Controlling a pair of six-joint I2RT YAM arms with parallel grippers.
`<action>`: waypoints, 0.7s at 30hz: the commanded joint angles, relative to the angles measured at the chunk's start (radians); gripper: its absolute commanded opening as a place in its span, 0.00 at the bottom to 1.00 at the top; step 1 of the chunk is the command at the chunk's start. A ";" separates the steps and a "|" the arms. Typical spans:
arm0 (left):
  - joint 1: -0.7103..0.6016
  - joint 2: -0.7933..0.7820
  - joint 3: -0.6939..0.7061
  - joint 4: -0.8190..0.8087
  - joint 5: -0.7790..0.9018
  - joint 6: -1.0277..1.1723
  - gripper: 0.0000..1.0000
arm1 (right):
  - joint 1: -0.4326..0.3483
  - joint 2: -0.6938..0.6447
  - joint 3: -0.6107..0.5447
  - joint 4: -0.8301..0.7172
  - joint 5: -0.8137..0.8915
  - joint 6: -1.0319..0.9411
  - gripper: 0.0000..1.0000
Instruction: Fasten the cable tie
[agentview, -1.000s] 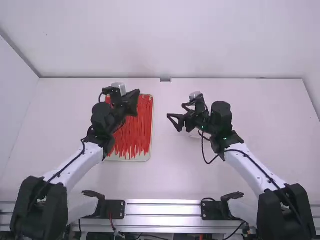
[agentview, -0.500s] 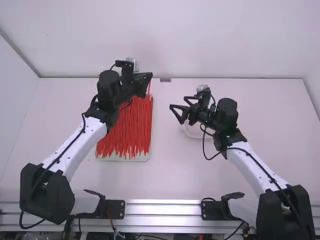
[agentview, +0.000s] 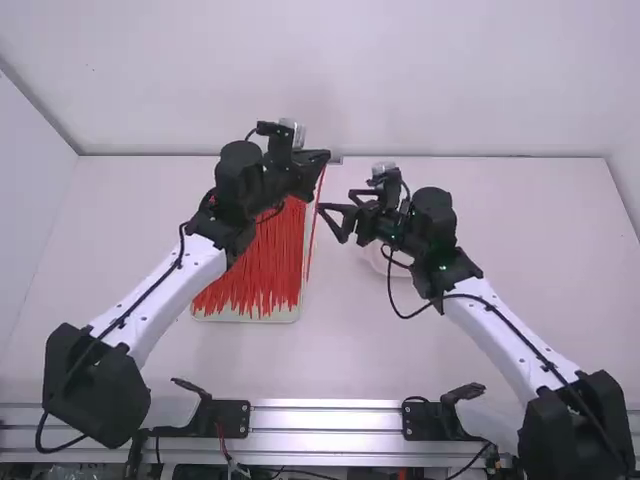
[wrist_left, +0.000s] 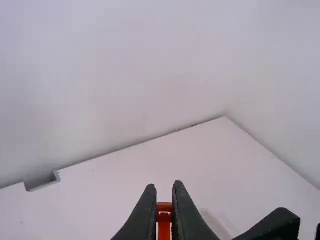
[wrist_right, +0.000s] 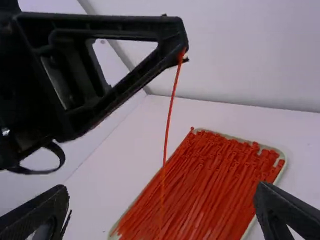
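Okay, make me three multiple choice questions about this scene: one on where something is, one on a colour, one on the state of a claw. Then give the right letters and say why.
1. Where does the pile of cable ties lie?
A. On a tray
B. In a bowl
C. On the floor

2. What colour are those ties?
A. Blue
B. Red
C. Black

3. What state is the left claw in?
A. Open and empty
B. Shut on a single cable tie
C. Shut on a cloth

Answers:
1. A, since the pale rim of the tray shows around the pile.
2. B, since every tie in the high and right wrist views is red.
3. B, since its fingers pinch the head of one tie, which hangs down from them just right of the pile.
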 joint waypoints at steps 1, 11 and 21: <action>-0.021 0.006 0.012 0.018 -0.005 -0.029 0.02 | 0.012 0.008 0.049 0.001 0.046 0.021 0.98; -0.051 0.007 0.012 0.042 -0.008 -0.026 0.02 | 0.018 0.106 0.116 0.000 0.034 0.082 0.91; -0.050 0.006 0.012 0.067 -0.010 -0.027 0.02 | 0.017 0.135 0.126 0.001 0.026 0.095 0.46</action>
